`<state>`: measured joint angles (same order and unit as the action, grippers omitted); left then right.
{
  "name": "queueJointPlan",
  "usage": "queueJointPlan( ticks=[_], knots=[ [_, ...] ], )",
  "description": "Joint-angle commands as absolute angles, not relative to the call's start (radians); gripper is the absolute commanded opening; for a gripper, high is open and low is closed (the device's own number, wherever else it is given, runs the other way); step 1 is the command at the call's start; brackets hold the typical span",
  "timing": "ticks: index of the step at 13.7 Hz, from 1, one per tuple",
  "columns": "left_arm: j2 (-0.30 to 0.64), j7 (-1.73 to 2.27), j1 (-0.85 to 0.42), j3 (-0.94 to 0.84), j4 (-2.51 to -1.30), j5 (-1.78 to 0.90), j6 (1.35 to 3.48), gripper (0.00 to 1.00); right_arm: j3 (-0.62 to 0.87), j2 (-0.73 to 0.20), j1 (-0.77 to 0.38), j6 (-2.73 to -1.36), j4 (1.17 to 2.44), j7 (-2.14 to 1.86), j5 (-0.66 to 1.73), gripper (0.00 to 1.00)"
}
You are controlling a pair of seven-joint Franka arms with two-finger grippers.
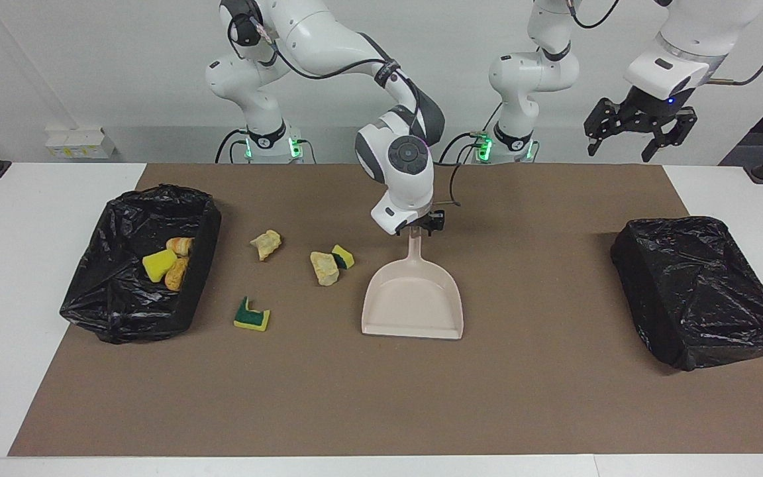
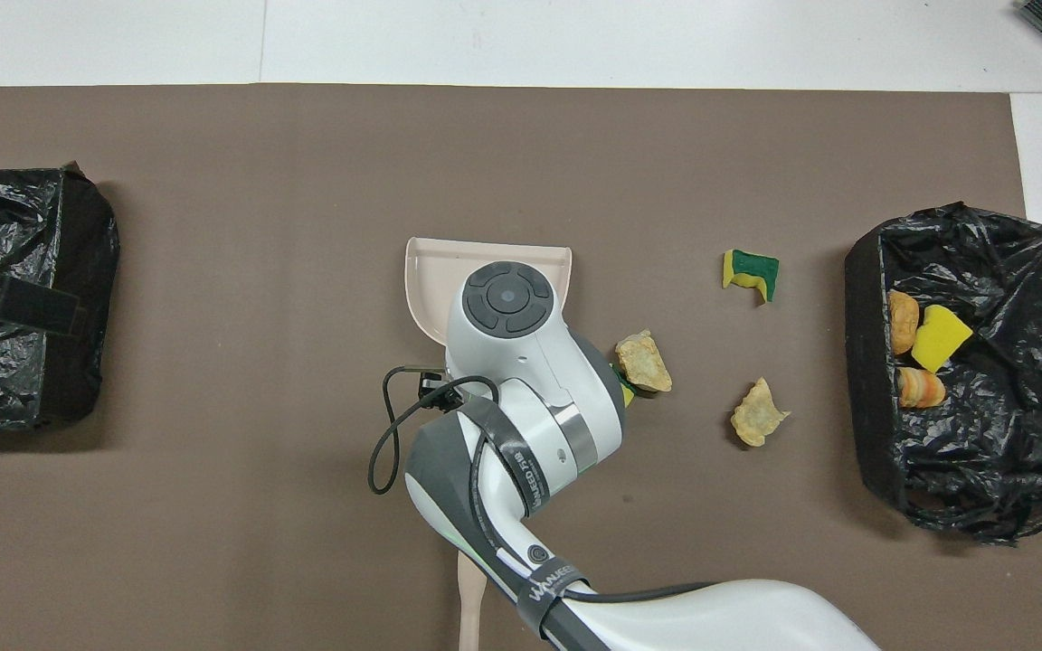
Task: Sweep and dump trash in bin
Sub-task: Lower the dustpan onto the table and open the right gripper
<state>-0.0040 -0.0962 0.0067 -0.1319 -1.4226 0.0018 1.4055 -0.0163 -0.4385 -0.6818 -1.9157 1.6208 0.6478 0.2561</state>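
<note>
While three pieces of the trash (image 1: 168, 264) already lie in the open black-lined bin (image 1: 123, 311) at the right arm's end of the desk (image 1: 37, 218), four more sit on the brown mat (image 1: 381, 397) between that bin and the dustpan: a tan lump (image 1: 266, 244), a green-backed sponge piece (image 1: 252, 317) nearer the desk's edge away from the robots, and a tan lump (image 1: 324, 267) touching a small green-and-yellow sponge scrap (image 1: 342, 256) just beside the pan. That beige dustpan (image 1: 412, 301) lies flat near the mat's middle, handle pointing toward the robots. Right over the handle's tip hangs the right hand (image 1: 419, 228), fingers parted about it, not clamping it. A beige brush handle (image 2: 469, 601) shows under the right arm by the robots' edge. Toward the left arm's end, a second black bin (image 1: 699, 291) sits on the mat, and the left hand (image 1: 640, 136) waits raised above that end, fingers spread wide, holding nothing.
</note>
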Motion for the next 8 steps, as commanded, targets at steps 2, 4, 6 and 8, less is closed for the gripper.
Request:
queueJointPlan(
  ticks=[2,4,6,8],
  knots=[
    [-0.006,-0.1,0.031,-0.138,-1.416,0.017,1.401,1.0,0.017,-0.306,-0.68,-1.852,1.721,0.707,0.32,1.0],
    [-0.006,-0.1,0.031,-0.138,-1.416,0.017,1.401,1.0,0.028,-0.25,-0.742,-1.861,1.796,0.754,0.328,1.0],
    [-0.006,-0.1,0.031,-0.138,-1.416,0.017,1.401,1.0,0.029,-0.2,-0.793,-1.868,1.867,0.802,0.328,1.0],
    [-0.006,-0.1,0.031,-0.138,-1.416,0.017,1.401,1.0,0.029,-0.138,-0.85,-1.909,1.961,0.805,0.33,1.0]
  ],
)
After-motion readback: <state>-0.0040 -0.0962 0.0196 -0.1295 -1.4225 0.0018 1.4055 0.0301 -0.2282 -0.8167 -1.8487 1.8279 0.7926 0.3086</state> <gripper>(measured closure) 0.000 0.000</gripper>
